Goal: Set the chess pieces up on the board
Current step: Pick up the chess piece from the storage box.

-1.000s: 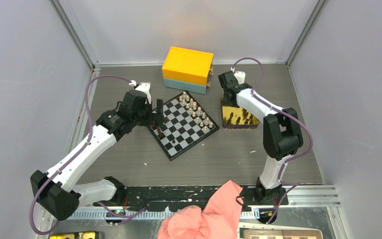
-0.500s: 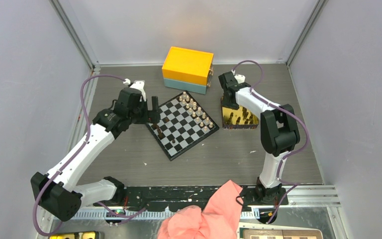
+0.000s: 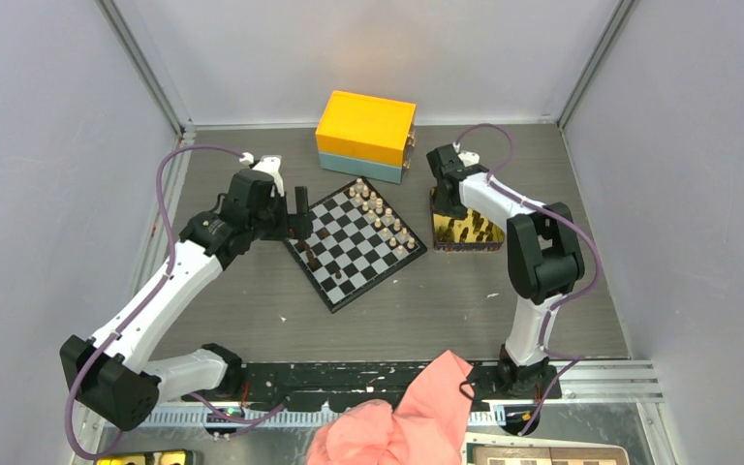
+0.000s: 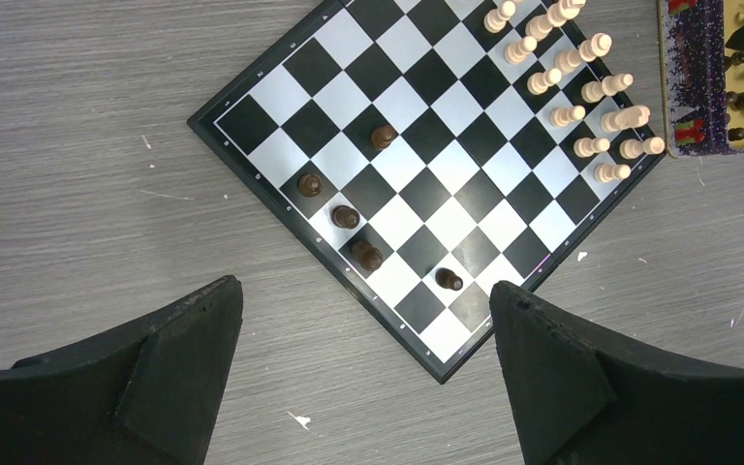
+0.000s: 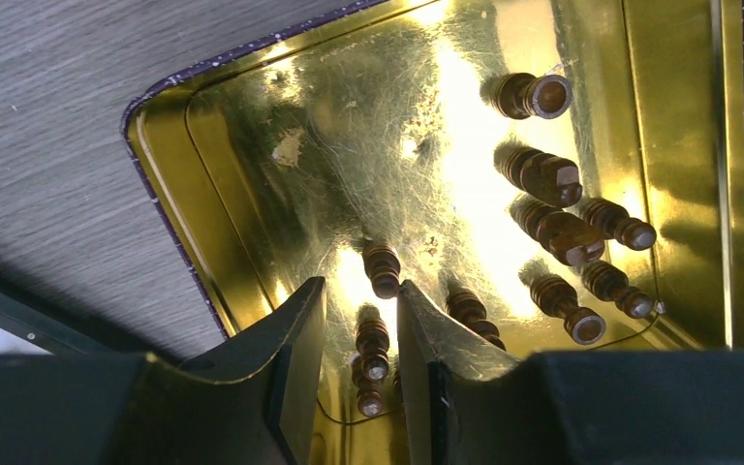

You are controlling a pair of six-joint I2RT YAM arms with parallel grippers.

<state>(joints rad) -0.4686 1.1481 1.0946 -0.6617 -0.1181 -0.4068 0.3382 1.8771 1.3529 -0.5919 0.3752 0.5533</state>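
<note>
- From the top view, the board (image 3: 358,254) lay cornerwise at mid-table. The light pieces (image 3: 380,215) stood in two rows along its far-right edge, and only a few dark pieces (image 3: 314,260) stood near its left edge.
- The left gripper (image 3: 300,205) hung over the board's left corner. The right gripper (image 3: 446,199) reached down into the gold tin (image 3: 469,248) just right of the board.
- The left wrist view looked down on the board (image 4: 417,145). The left gripper (image 4: 363,298) was spread wide and held nothing.
- In that view five dark pieces (image 4: 346,216) stood loosely along the left side. The light pieces (image 4: 581,87) looked fully ranked at the far right corner.
- In the right wrist view, the right gripper (image 5: 358,291) had its fingers (image 5: 291,358) drawn close with a narrow slot between them. A dark piece stood in that slot, but I could not tell whether the fingers pinched it.
- Many more dark pieces (image 5: 542,174) stood upright in the gold tin (image 5: 203,203).
- My judgement was that the light side was done and the dark side barely begun, with most of its men left to be fetched from the tin and set up.
- The table (image 3: 252,320) was grey wood-grain, flecked with small white specks in the left wrist view.
- Pale grey walls (image 3: 48,145) closed in the table on three sides.
- A yellow box (image 3: 365,124) sat beyond the board, and a pink cloth (image 3: 407,421) lay at the near edge.
</note>
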